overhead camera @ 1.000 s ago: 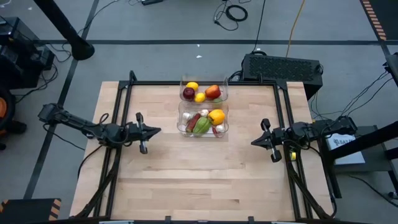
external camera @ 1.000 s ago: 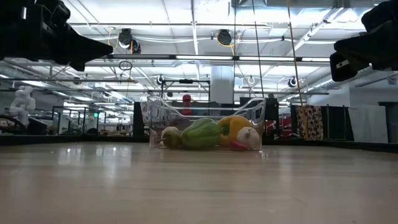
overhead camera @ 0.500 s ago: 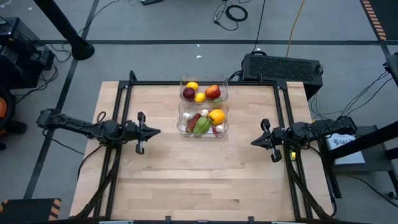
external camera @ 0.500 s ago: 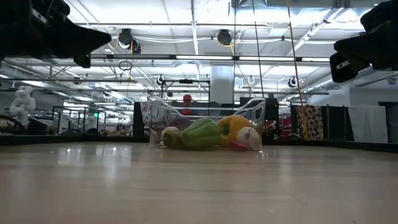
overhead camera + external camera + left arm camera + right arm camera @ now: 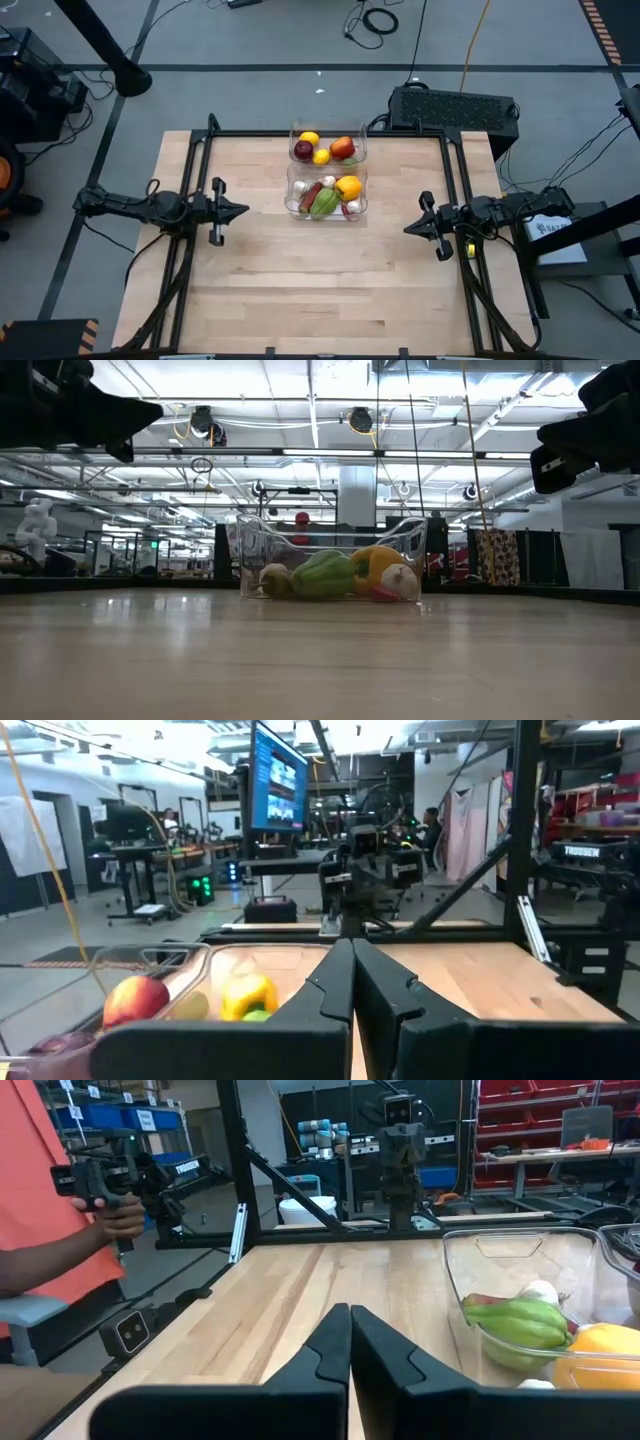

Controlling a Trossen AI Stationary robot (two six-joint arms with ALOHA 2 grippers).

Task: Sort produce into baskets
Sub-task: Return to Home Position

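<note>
tabletop (image 5: 320, 280): baskets (image 5: 289, 196) between left tool (image 5: 243, 210), right tool (image 5: 408, 229)

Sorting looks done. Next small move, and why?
Probably just park the left gripper at its side, mirroring the right gripper: both are shut and empty, the produce lies in the far bin and near bin, and the table shows nothing loose.

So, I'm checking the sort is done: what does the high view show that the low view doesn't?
Only the high view: the far bin holding lemons and apples, plus the left hand and right hand whole, either side of the bins. Only the low view: the room's ceiling lights. Both: the near bin with its green pepper and yellow pepper.
</note>
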